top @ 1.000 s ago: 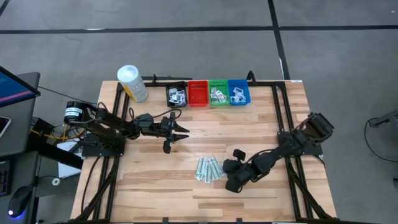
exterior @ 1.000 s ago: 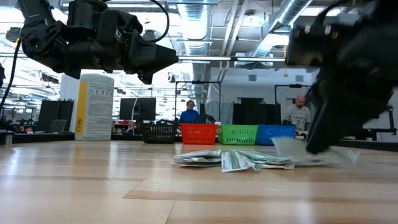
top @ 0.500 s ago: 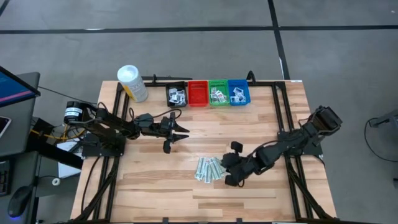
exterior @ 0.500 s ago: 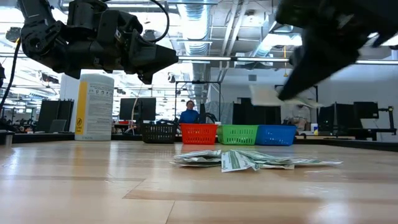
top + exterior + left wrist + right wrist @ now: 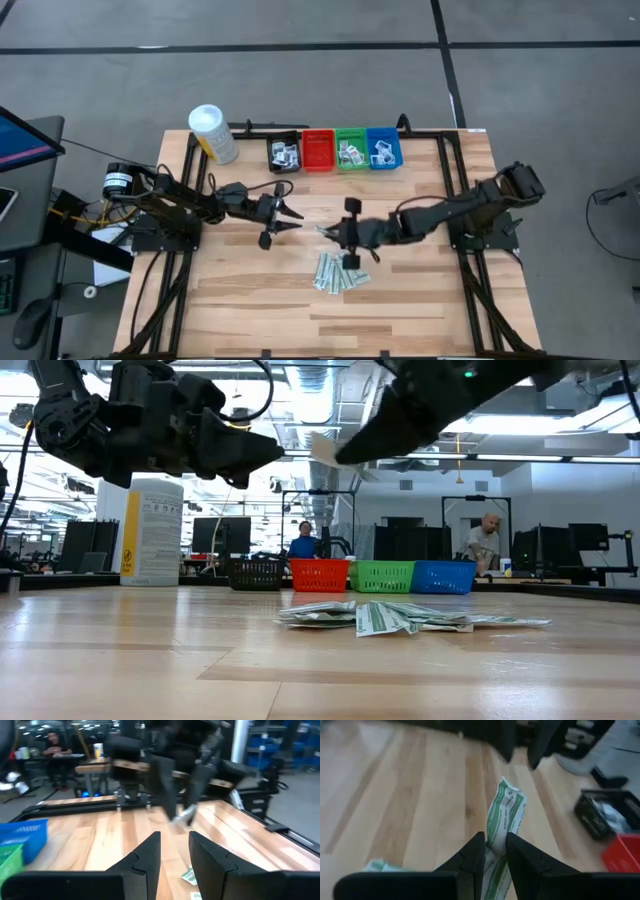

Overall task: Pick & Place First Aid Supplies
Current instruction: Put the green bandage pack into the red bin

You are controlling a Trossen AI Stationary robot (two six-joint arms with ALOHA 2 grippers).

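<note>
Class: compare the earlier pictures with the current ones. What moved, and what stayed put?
The right gripper rose from beside the pile and swung toward the left gripper, carrying a pale-green strip clamped in its fingers. The left gripper stayed hovering, open; the pile, bins and canister kept their places.

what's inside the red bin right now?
From the high view the red bin shows only its bare red floor, no packets. The black bin, green bin and blue bin beside it each hold white packets. The low view sees only its outer wall.
</note>
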